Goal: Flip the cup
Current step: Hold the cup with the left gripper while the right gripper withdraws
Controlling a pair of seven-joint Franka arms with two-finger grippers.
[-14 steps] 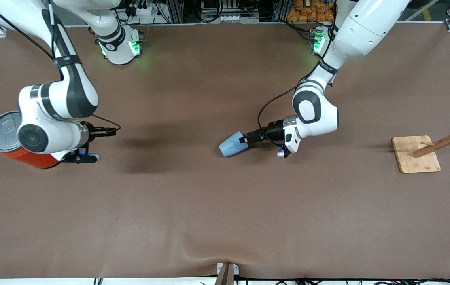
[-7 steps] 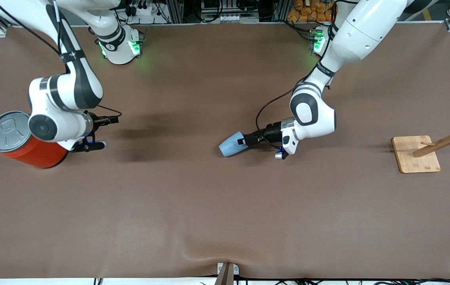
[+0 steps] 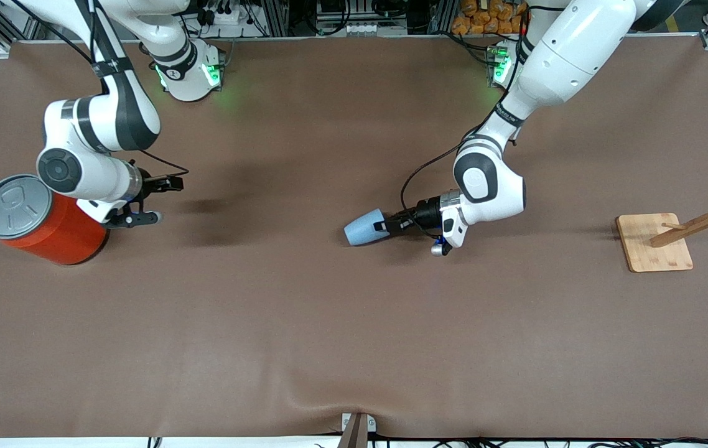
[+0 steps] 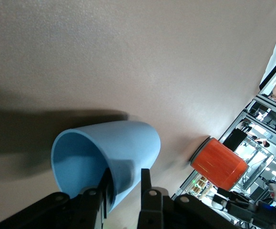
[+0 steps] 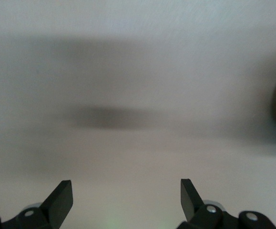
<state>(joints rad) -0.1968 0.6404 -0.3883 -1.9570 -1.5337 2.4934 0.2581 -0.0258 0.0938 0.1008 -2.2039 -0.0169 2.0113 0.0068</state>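
Your left gripper is closing on the rim wall of the cup, one finger inside the mouth and the other on the outside, as the left wrist view shows; its jaws are partly open, not yet closed onto that thin wall. The cup is lying on its side on the table, around the middle of it, with its mouth pointing toward the left arm's end and its closed base toward the right arm's end.

The grip will be taking only a small bite near the lip, so you are risking the cup swinging or slipping between the pads when the wrist turns it. A tapered, smooth wall could help it slide out. If the lift is too low, the base may be dragging on the table cover and twisting the cup loose.

Your right gripper is moving with fingers spread wide and holding nothing, just beside the orange can at the right arm's end, well apart from the cup.
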